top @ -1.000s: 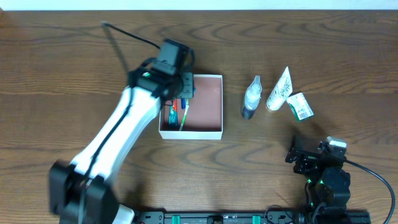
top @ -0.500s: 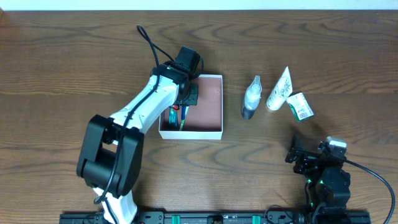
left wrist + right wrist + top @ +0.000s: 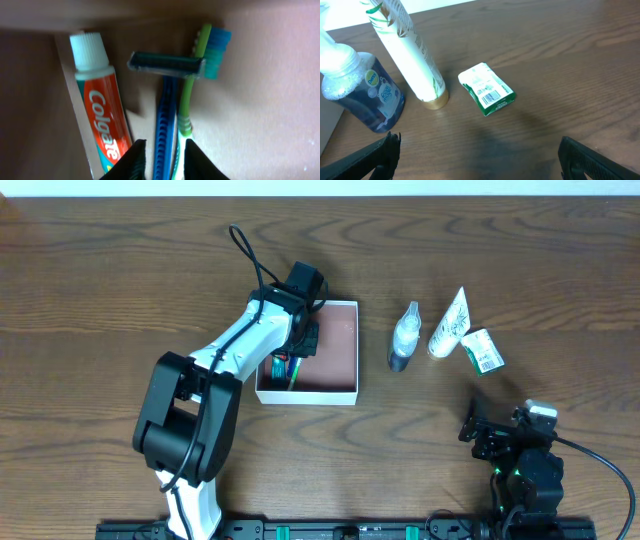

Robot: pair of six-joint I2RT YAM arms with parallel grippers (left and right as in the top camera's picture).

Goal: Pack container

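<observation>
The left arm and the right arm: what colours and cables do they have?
The left arm has white link covers, black joints and a black cable looping above its wrist. Its fingers are black. The right arm is mostly black, with a black cable and small green lights.

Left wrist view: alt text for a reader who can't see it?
Inside the reddish-brown box floor lie a red Colgate toothpaste tube, a blue razor and a green toothbrush, side by side. The left claw hangs open over the razor handle.

Matt cardboard container, glossy wood table
</observation>
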